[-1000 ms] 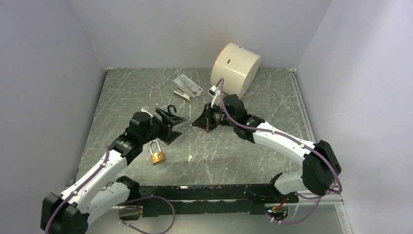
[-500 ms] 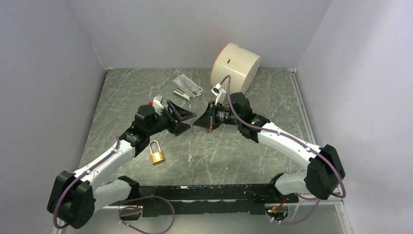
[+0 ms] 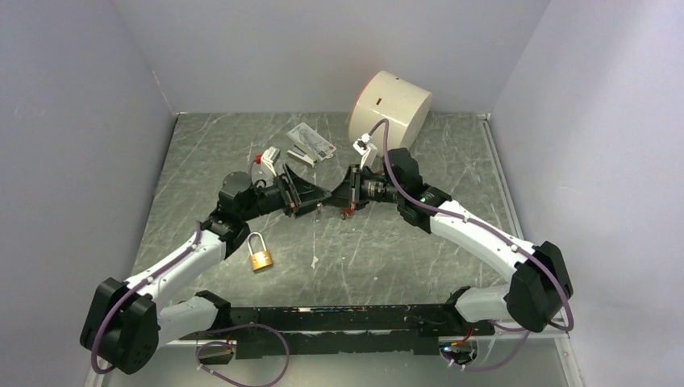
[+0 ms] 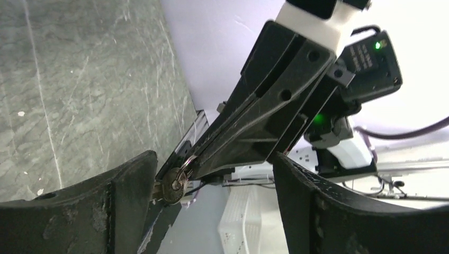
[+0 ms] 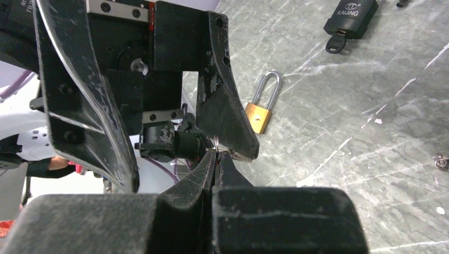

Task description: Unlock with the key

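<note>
My right gripper (image 3: 337,201) is shut on the ring of a small brass key (image 4: 172,185). It holds the key in the air above the table. Only the ring (image 5: 217,142) shows at its closed fingertips (image 5: 212,159) in the right wrist view. My left gripper (image 3: 310,200) is open, and its wide jaws stand either side of the right gripper's tip. The key lies close against its left finger (image 4: 127,185). A brass padlock (image 3: 260,254) lies shut on the table below my left arm, and it also shows in the right wrist view (image 5: 259,114).
A black padlock (image 5: 350,16) with its own key in it lies farther off on the table. A white cylinder with an orange rim (image 3: 391,105) stands at the back. A printed packet (image 3: 310,143) lies beside the cylinder. A white scrap (image 3: 313,260) lies near the middle.
My left gripper has swung up and right, away from the brass padlock, and now meets the right gripper tip to tip. My right gripper has shifted slightly back, still holding the key.
</note>
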Motion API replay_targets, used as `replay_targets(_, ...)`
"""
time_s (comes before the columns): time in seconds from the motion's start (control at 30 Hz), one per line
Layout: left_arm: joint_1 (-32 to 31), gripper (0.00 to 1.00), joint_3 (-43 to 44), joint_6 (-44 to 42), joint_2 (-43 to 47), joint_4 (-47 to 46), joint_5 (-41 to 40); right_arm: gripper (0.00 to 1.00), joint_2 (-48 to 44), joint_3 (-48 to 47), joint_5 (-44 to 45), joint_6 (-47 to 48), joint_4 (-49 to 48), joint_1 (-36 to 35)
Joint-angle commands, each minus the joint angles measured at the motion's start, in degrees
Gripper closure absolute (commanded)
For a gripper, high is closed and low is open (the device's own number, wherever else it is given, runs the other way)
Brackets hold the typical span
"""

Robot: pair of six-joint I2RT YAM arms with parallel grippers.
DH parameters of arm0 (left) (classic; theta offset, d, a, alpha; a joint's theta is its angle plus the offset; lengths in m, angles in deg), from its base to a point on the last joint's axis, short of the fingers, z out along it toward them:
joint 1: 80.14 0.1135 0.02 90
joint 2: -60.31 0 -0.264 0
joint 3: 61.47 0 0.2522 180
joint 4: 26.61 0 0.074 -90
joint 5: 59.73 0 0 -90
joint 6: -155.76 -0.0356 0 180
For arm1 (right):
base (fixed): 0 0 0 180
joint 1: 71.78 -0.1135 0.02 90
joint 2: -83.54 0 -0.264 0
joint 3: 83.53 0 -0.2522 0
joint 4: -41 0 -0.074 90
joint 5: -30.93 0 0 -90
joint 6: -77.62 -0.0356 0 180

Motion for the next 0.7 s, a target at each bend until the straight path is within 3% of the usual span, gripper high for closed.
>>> replay_targets(0.0,0.0,0.21,1.5,-5.0,-1.4,-5.2,8.6,1.00,-2.6,-3.3,-1.5,-1.4,-0.1,0.9)
replay_targets(0.2,0.1,0.40,1.8,-8.4,-0.3,-3.4,10.0,1.00,-3.0,-3.6,-1.8,-1.5,0.9,1.5)
replay_targets(0.37,0.0,0.57,4.3,-14.0,0.2,3.6,11.3,1.00,-3.3,-3.8,-2.0,-0.6,2.7,1.8)
replay_targets(0.6,0.1,0.97,7.6,-18.6,-0.9,11.2,12.1,1.00,-3.4,-4.2,-2.5,0.7,4.7,2.2)
replay_targets(0.67,0.0,0.98,8.1,-19.0,-1.1,12.1,11.7,0.96,-3.7,-4.7,-1.9,1.8,6.7,2.4)
